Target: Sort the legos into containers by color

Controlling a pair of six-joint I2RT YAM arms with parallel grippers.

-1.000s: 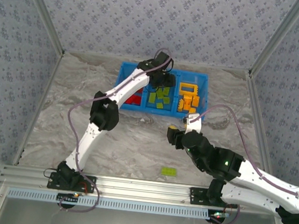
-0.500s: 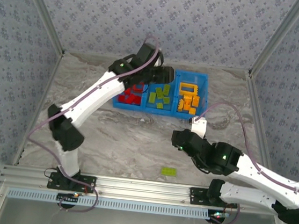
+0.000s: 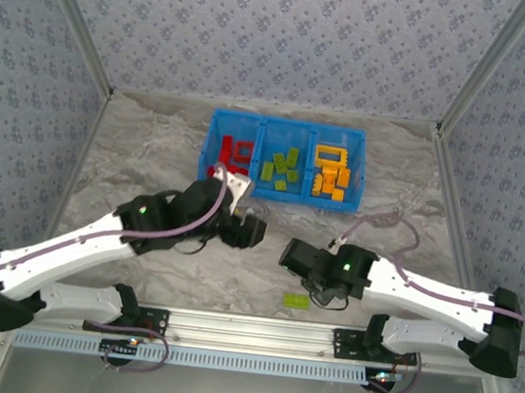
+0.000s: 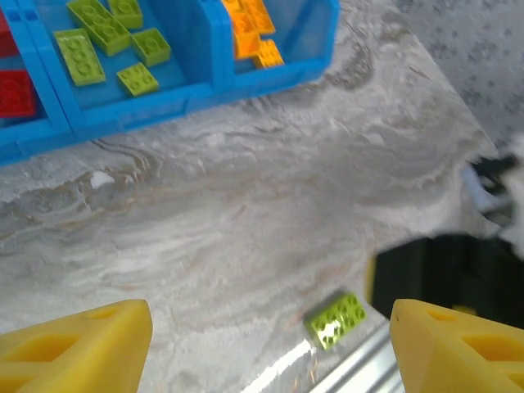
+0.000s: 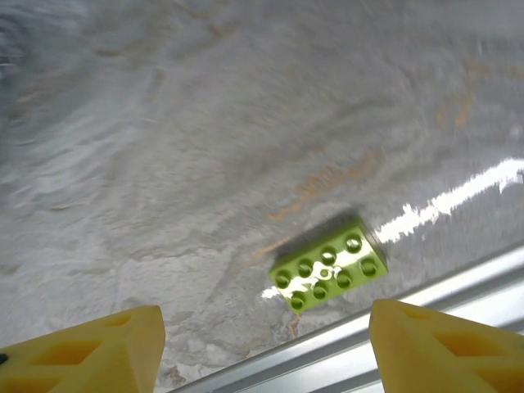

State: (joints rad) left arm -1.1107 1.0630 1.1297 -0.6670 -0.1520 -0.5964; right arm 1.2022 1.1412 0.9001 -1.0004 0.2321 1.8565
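One lime green lego [image 5: 327, 274] lies at the near edge of the table [image 3: 144, 155], framed by the right claw [image 5: 266, 348], released and empty. The left claw [image 4: 270, 352] hangs released and empty in front of the blue tray [image 3: 277, 196].

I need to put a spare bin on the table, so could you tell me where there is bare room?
The table is bare left of the blue tray, out to the side wall, and right of it too. The near centre is crowded: the left gripper and right gripper hang there, and a lime green brick lies by the front rail.
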